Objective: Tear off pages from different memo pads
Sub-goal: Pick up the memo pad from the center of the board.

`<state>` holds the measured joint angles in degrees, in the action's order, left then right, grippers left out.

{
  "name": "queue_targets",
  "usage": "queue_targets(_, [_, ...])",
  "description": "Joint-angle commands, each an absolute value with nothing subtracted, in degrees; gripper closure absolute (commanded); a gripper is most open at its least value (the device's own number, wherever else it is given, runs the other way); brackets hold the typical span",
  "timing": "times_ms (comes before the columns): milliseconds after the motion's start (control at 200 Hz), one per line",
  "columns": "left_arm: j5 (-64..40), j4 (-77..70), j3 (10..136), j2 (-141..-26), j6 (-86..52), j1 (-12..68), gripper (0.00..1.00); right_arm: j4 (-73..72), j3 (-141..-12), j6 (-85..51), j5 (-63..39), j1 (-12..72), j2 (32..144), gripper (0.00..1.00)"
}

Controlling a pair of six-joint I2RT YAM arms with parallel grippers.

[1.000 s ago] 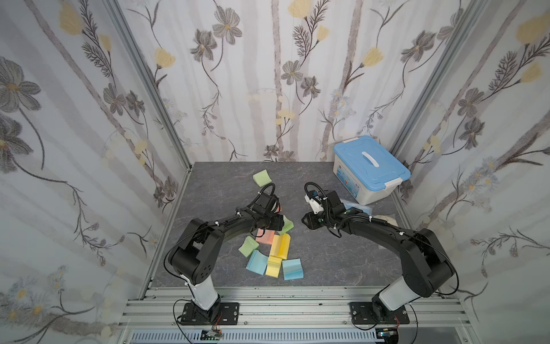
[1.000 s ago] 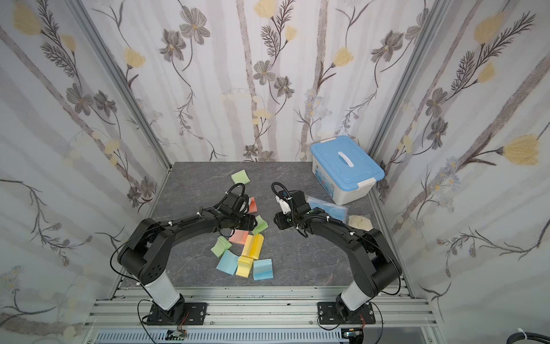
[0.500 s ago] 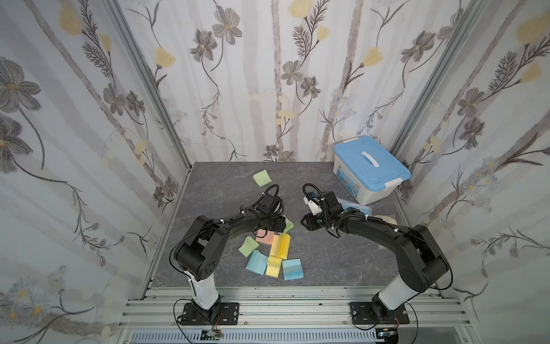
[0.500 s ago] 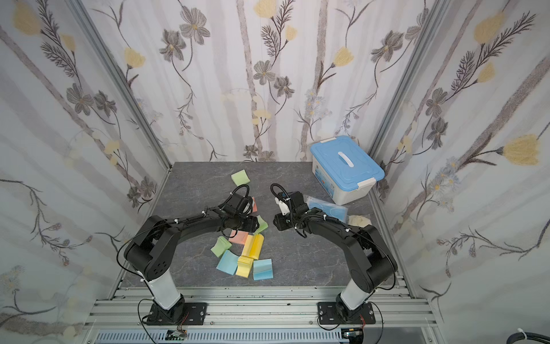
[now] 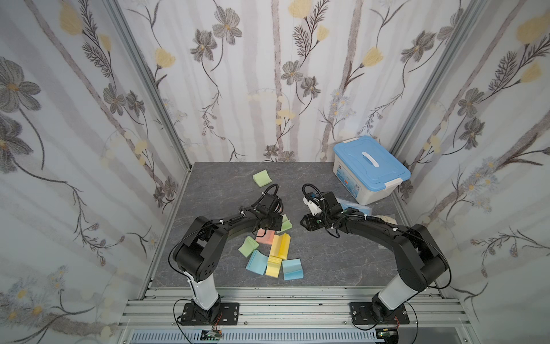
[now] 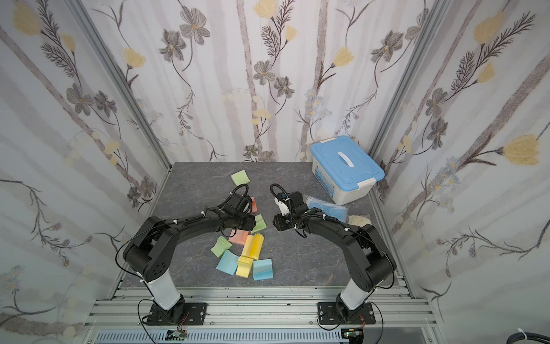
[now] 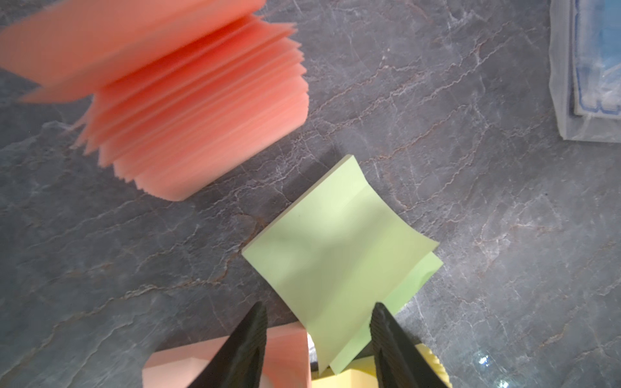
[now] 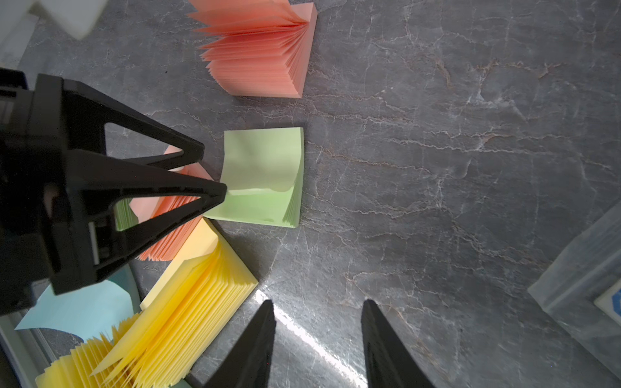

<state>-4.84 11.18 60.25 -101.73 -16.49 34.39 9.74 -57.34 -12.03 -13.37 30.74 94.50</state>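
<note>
Several memo pads lie mid-table in both top views: salmon (image 5: 266, 236), yellow (image 5: 281, 245), green (image 5: 248, 247) and blue (image 5: 292, 269). One green pad (image 5: 262, 178) sits apart at the back. My left gripper (image 7: 317, 309) is open at the corner of a green pad (image 7: 339, 255), whose curled top page (image 8: 262, 161) reaches between the fingers. A fanned salmon pad (image 7: 188, 111) lies beyond it. My right gripper (image 8: 317, 305) is open over bare table, right of the green pad, beside a fanned yellow pad (image 8: 188, 295).
A white box with a blue lid (image 5: 370, 169) stands at the back right. A clear packet of blue masks (image 5: 354, 205) lies in front of it, and a cream lump (image 5: 384, 219) by the right wall. Floral walls close in three sides.
My left arm has shifted slightly toward the green pad and its jaws have drawn closer together. The right arm has barely moved.
</note>
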Motion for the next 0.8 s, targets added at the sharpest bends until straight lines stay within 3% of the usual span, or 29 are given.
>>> queue_targets(0, [-3.4, 10.6, 60.3, -101.8, -16.6, 34.4, 0.47, 8.6, -58.6, -10.5, -15.5, 31.6, 95.4, 0.55])
queue_targets(794, [-4.2, 10.6, 62.1, -102.6, -17.0, 34.4, 0.48, 8.5, -70.4, -12.4, -14.7, 33.1, 110.8, 0.55])
